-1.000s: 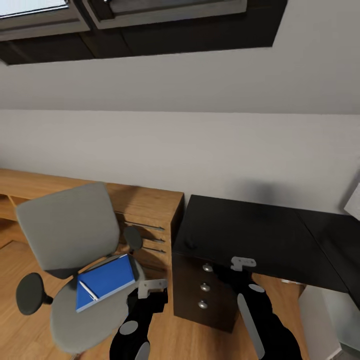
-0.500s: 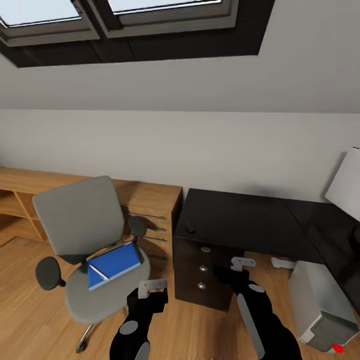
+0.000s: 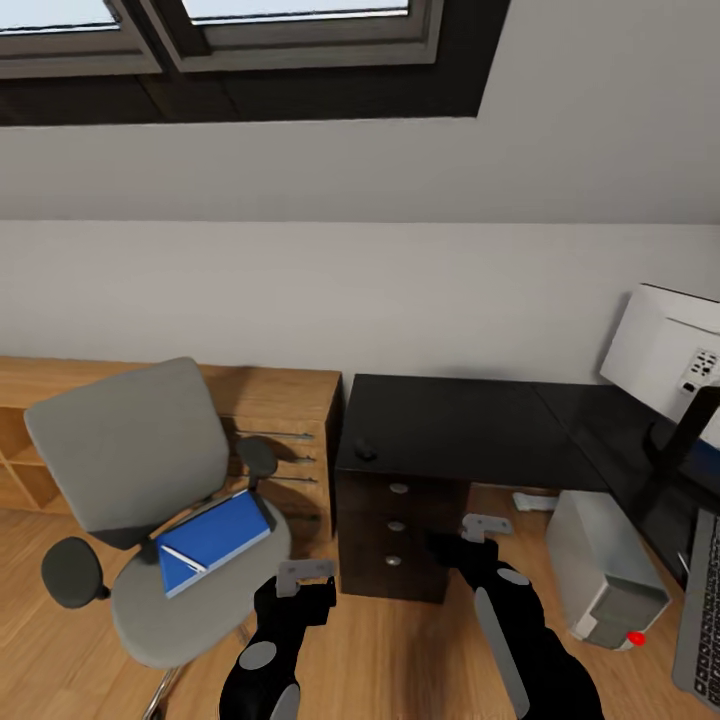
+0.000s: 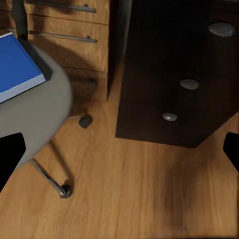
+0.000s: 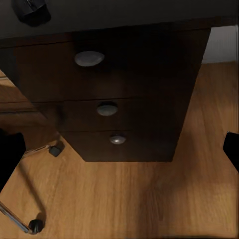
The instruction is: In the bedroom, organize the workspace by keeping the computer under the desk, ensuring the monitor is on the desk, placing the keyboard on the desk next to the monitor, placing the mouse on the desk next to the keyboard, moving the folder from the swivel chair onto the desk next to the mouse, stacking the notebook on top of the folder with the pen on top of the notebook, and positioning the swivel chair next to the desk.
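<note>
one swivel chair (image 3: 150,520) at eight o'clock, carrying one folder (image 3: 212,540) and one pen (image 3: 183,558). one black worktop (image 3: 470,430) with three drawers, each with one round knob, three knobs (image 3: 397,489) in all. one mouse (image 3: 366,449) on it, one monitor (image 3: 665,362) at three o'clock, one keyboard (image 3: 702,610) at four o'clock, one computer (image 3: 600,570) on the floor. one wooden drawer unit (image 3: 285,430) with four bar handles. two windows (image 3: 300,20) at twelve o'clock.
</note>
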`<state>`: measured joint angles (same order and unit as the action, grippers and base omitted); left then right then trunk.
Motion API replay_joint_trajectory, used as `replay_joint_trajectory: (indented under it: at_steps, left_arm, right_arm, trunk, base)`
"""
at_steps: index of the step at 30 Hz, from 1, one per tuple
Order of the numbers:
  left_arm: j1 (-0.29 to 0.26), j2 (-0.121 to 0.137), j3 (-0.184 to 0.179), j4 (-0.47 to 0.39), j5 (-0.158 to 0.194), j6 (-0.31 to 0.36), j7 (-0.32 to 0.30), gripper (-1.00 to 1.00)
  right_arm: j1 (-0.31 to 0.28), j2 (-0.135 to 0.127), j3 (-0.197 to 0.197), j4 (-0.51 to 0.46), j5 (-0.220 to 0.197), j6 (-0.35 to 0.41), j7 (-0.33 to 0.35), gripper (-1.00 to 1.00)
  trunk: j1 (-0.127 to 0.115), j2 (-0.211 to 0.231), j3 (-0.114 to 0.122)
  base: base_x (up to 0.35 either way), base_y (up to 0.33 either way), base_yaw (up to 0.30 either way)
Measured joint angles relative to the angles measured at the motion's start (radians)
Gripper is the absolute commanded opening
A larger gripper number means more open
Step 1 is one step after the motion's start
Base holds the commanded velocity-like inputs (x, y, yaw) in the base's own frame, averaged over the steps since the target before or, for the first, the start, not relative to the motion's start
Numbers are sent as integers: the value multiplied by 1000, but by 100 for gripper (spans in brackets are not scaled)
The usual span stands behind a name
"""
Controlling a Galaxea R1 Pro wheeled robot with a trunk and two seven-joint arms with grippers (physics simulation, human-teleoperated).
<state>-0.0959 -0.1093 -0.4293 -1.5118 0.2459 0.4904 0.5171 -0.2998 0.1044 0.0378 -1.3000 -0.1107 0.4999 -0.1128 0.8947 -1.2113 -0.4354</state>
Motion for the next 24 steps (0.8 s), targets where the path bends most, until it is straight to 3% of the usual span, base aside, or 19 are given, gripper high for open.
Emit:
replay_joint_trajectory:
  at_steps: [5,15,24]
  left_arm:
    - [0,0,0,0,0,0,1,100]
    - [0,-1,0,0,0,0,1,100]
    - [0,-5,-8,-10,-1,-3,1,100]
  right_arm:
    - [0,0,0,1,0,-1,1,100]
    - [0,0,-1,3,1,-3,1,100]
    - [0,0,-1,3,1,-3,1,100]
  trunk:
    - [0,0,0]
    - [0,0,3]
    - [4,-7,9]
  base:
    - [-29,24,-268]
    - [-190,33,-250]
    - [-27,3,-159]
